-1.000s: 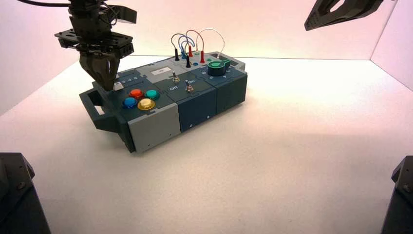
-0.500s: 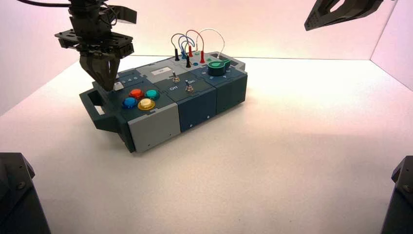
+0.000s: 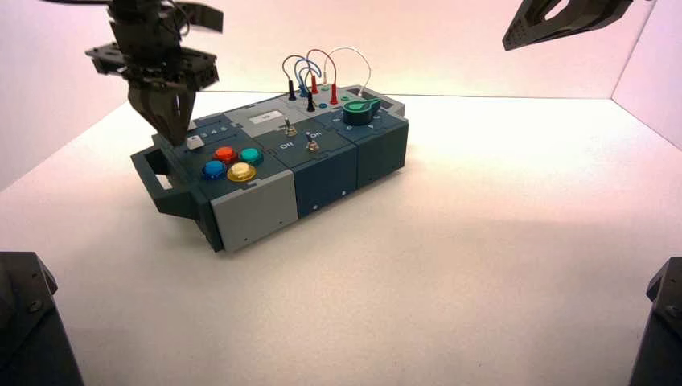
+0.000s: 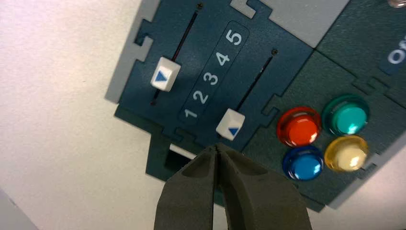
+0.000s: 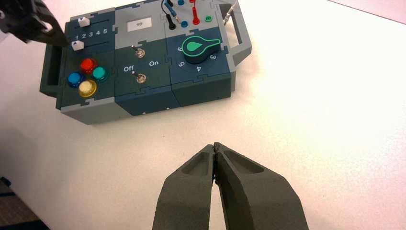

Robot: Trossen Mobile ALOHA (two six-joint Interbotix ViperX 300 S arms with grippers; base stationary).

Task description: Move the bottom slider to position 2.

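**Bottom slider looking close, but I'm not calling it 2 yet**

So the bottom slider (image 4: 230, 123) is sitting near the low end of its slot track (image 4: 256, 79), on the side by the round buttons (image 4: 299, 127). I'm reading it as between 1 (image 4: 190, 113) and 2 (image 4: 200, 97), but the left gripper is already backing off.

The left gripper (image 4: 216, 147) is rising just beside the knob at the box's handle end, fingertips together, clamping nothing. The right gripper (image 5: 215, 146) is idling off over the table, its fingertips together too.

As for direction, the white knob is showing a blue triangle, but I can't tell which way its tip is pointing. The knob's slightly longer axis is running roughly along the track, parallel to the numeral row.
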